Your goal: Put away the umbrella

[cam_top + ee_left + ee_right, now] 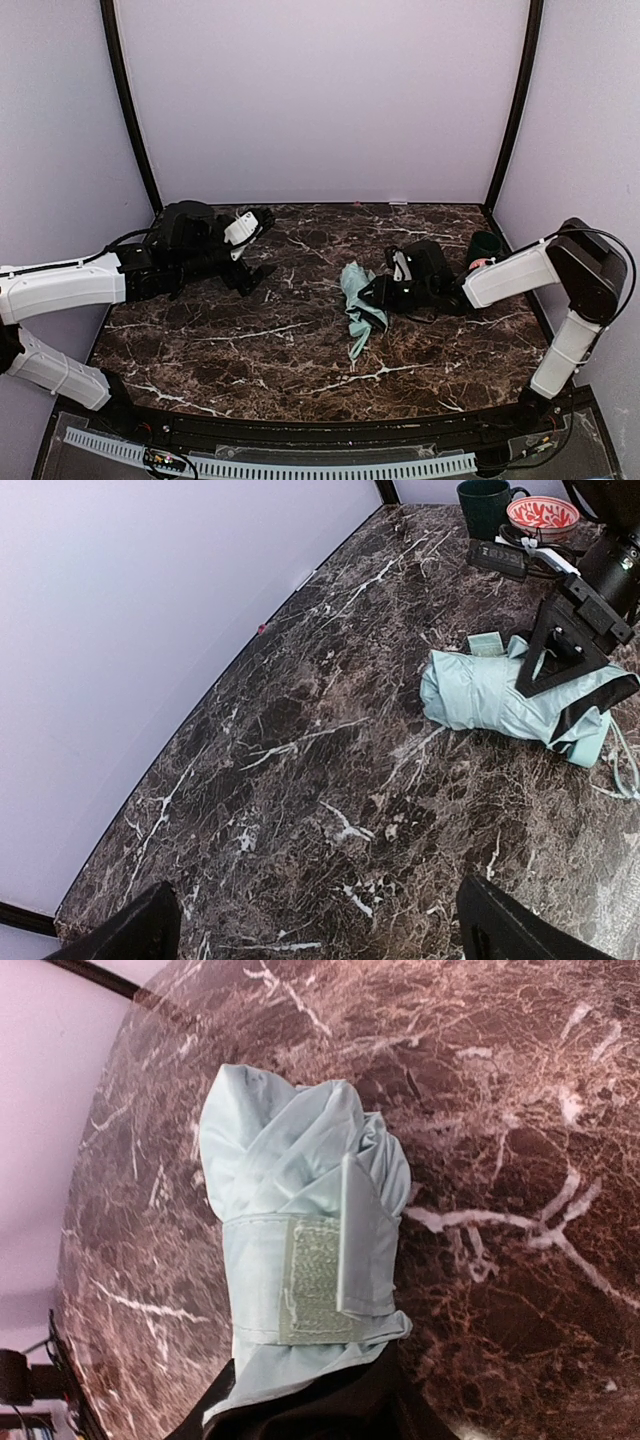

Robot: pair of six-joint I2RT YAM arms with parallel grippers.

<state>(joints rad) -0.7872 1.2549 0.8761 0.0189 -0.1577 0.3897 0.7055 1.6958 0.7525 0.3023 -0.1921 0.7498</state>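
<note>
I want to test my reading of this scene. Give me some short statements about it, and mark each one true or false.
1. The umbrella lies folded on the table. True.
2. The left gripper holds it. False: that gripper is open and empty, well to the left of it.
3. A mug stands beside a bowl. True.
4. The umbrella is red. False: it is pale mint green.
5. The right gripper is at the umbrella. True.
</note>
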